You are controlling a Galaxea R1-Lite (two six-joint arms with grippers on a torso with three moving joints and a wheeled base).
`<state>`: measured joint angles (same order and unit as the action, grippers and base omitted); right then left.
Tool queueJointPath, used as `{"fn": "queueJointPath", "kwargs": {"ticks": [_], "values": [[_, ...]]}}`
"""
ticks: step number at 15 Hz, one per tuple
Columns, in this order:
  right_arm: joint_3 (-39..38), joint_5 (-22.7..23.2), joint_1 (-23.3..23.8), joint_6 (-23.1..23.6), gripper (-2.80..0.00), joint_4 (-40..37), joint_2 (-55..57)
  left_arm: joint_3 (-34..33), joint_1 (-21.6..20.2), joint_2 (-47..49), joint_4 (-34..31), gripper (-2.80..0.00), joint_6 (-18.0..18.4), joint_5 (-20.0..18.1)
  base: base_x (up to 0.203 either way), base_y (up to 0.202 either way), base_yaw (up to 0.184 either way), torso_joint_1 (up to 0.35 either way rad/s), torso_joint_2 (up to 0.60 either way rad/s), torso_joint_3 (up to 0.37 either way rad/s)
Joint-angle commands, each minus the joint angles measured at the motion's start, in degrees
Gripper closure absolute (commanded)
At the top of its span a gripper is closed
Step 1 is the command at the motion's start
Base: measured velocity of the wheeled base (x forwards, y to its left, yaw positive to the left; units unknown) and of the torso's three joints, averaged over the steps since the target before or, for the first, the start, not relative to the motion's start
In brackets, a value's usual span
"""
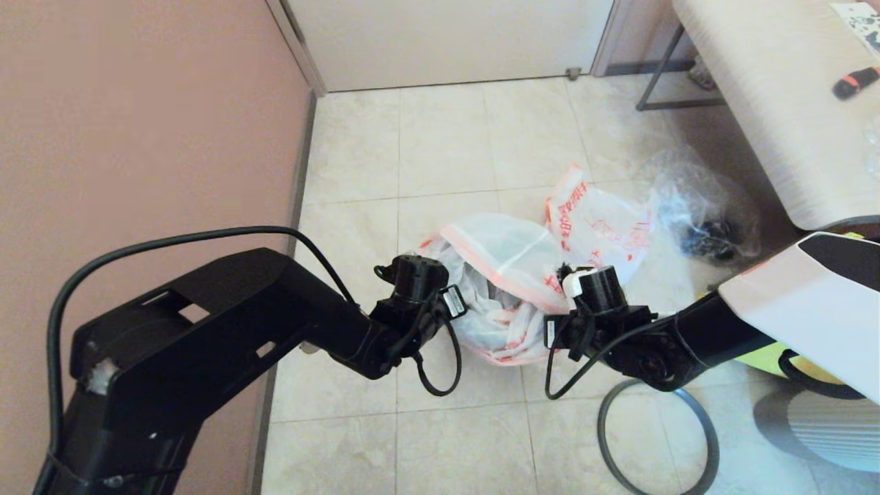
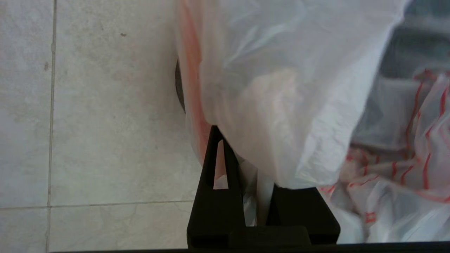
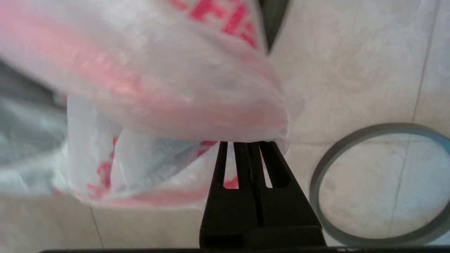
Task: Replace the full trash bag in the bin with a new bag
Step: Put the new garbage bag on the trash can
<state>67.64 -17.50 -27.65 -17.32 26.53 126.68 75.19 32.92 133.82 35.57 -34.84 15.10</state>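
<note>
Bag-stretch step: left pincer (image 1: pixel 447 300) and right pincer (image 1: pixel 562 283) each clenched on new bag (image 1: pixel 509 258) rim, at 9 & 3 o'clock; bin hidden beneath; hoop (image 1: pixel 656 440) on floor nearer right arm.

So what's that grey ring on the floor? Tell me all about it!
The ring is a thin, dark-grey hoop that looks like plastic. It lies flat on the pale floor tiles, empty in the middle so the tiles show through. It sits apart from the bags, near the right arm, partly hidden under it in the head view. Nothing holds it; the right claw is shut on the white bag instead.
</note>
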Motion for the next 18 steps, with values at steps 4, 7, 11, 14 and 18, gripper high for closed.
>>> {"fn": "queueJointPath", "kwargs": {"ticks": [4,7,11,14,18], "values": [[3.44,-2.43,2.09,-1.11,0.00,0.27,0.16,-0.05,0.12,0.30,0.11,0.00,-0.14,0.01,0.000,0.000,0.000,0.000,0.00,0.000],[4.00,-3.24,2.51,-1.12,0.00,0.18,-0.12,-0.05,0.21,0.30,0.11,0.00,-0.14,0.01,0.000,0.000,0.000,0.000,0.00,0.000],[6.36,-5.78,2.74,-1.05,0.00,-0.45,1.16,-0.40,0.21,0.22,0.20,0.00,-0.14,0.01,0.000,0.000,0.000,0.000,0.00,0.000],[6.72,-9.74,2.78,-1.04,0.00,-5.08,1.98,-0.22,0.21,0.22,0.11,0.00,-0.14,0.01,0.000,0.000,0.000,0.000,0.00,0.000],[11.86,-9.60,3.53,-1.12,0.00,-5.25,2.20,-0.48,0.56,0.22,0.02,0.00,-0.05,-0.07,0.000,0.000,0.000,0.000,0.00,0.000]]}}
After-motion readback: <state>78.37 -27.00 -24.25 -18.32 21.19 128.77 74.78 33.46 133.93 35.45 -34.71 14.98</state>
